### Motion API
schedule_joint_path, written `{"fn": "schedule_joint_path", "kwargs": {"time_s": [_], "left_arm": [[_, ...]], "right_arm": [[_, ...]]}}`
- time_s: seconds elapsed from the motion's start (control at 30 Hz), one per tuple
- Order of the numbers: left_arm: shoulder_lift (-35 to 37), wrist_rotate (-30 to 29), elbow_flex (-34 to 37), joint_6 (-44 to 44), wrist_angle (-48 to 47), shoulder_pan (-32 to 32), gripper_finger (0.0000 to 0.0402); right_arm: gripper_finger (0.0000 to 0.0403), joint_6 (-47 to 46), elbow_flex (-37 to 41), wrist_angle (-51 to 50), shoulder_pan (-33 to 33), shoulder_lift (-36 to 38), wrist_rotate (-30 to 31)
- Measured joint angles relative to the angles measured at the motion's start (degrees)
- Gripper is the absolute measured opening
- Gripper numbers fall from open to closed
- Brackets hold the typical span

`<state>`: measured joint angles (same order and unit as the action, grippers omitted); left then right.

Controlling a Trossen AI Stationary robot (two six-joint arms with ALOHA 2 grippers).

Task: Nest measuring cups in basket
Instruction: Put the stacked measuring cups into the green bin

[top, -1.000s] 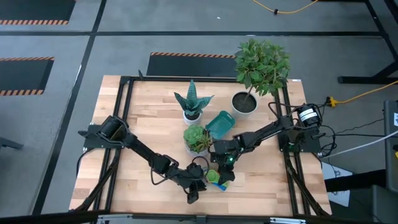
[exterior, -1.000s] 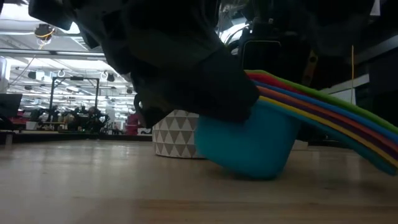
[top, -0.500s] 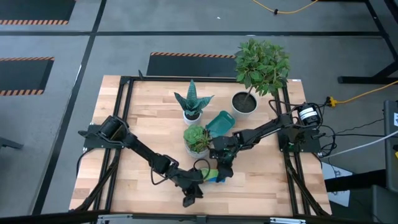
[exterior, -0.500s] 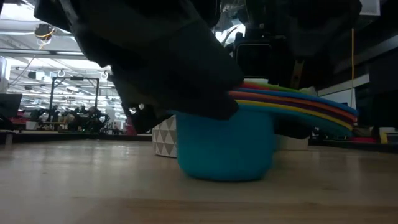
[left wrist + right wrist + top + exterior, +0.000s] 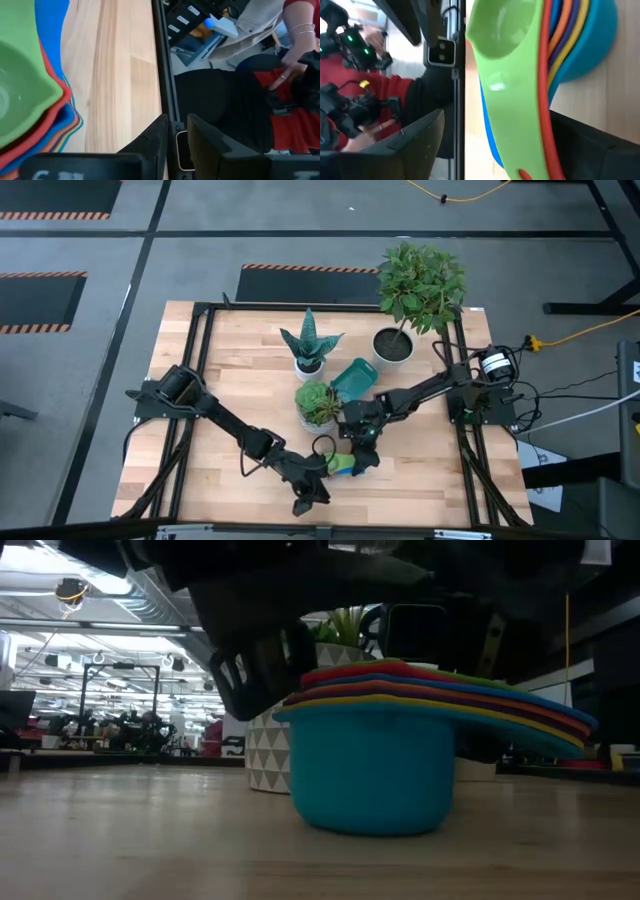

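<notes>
The measuring cups [image 5: 343, 466] sit nested in one stack, the light blue one outermost and the green one innermost. The stack stands level on its base on the wood [image 5: 370, 770], and the fanned handles [image 5: 520, 710] stick out sideways. My right gripper [image 5: 361, 458] is open, and its fingers stand on either side of those handles [image 5: 520, 130]. My left gripper [image 5: 305, 500] is slightly open beside the stack [image 5: 25, 90] and points at the table's near edge. The teal basket [image 5: 352, 378] lies tilted among the plants, away from both grippers. My right gripper [image 5: 495, 117] is open around the stacked handles, coming at them across their length. One finger [image 5: 590, 145] lies close to the outermost handle [image 5: 551, 107], but I cannot tell whether it touches. My left gripper touches nothing that I can see.
A patterned succulent pot [image 5: 318, 405] stands just beyond the stack. A small white pot with a spiky plant [image 5: 310, 345] and a larger potted bush [image 5: 400, 330] stand farther back. The black frame rail [image 5: 162, 75] runs along the near edge, and a person [image 5: 295, 75] sits beyond it.
The stack was tipped with its handles slanting down toward the table. It has swung level and now stands flat on its base. In the low view, the dark arm that covered the rim has risen clear of the stack.
</notes>
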<state>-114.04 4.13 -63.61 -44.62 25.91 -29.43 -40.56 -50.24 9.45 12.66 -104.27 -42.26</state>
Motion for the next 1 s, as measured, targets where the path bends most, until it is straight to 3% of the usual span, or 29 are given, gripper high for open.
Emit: {"fn": "schedule_joint_path", "kwargs": {"time_s": [0.23,0.7,1.0], "left_arm": [[0.0,-0.5,0.0,0.2,-1.3,0.0,0.0069],[0.0,-4.6,0.0,0.2,-3.7,0.0,0.0069],[0.0,-6.6,0.0,0.2,-4.1,0.1,0.0069]], "right_arm": [[0.0333,4.5,0.0,-4.6,0.4,-0.4,-0.7],[0.0333,0.7,0.0,6.8,0.5,-6.6,-7.4],[0.0312,-1.0,0.0,9.3,0.5,-7.1,-7.5]]}}
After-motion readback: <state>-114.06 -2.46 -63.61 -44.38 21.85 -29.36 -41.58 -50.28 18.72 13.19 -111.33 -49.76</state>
